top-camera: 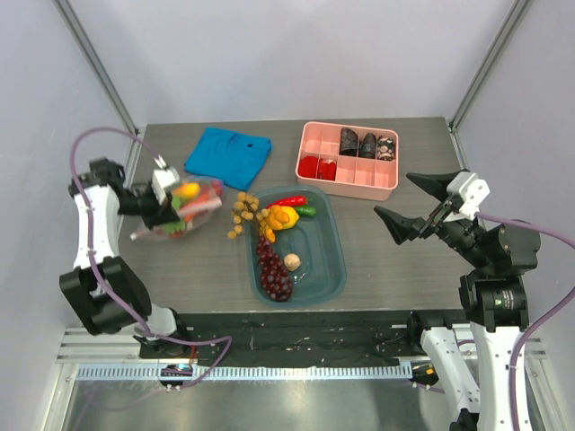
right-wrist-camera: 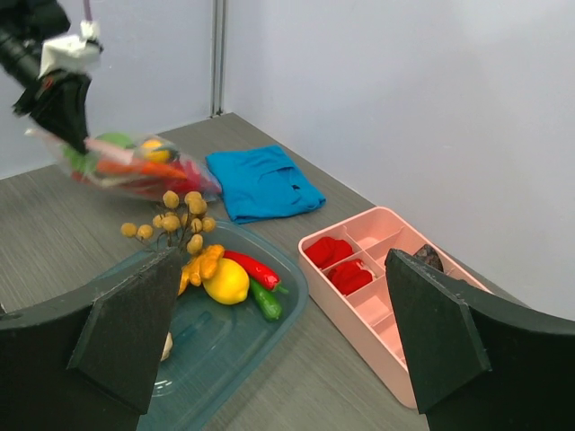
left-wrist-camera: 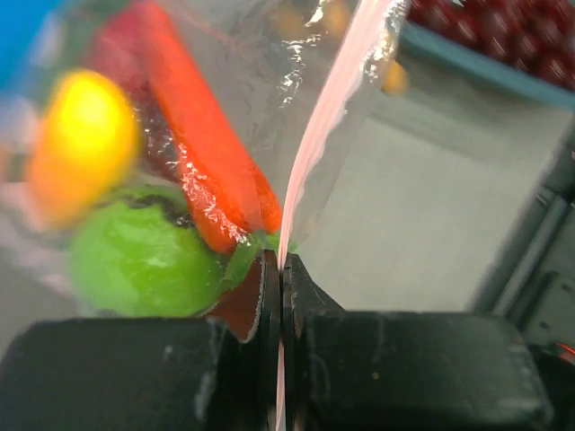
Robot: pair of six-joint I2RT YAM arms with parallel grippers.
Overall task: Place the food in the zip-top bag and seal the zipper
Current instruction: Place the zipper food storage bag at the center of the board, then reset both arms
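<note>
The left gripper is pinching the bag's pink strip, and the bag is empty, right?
Not quite. The left gripper does pinch the pink strip, but the bag isn't empty: the left wrist view shows an orange-red carrot, a green ball and a yellow fruit inside it.

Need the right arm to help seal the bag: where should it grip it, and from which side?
Probably pinch the pink zipper strip a little beyond the left gripper, coming from the tub side. The strip is thin and flat, easy to clamp across; the bag beneath it bulges with food.
</note>
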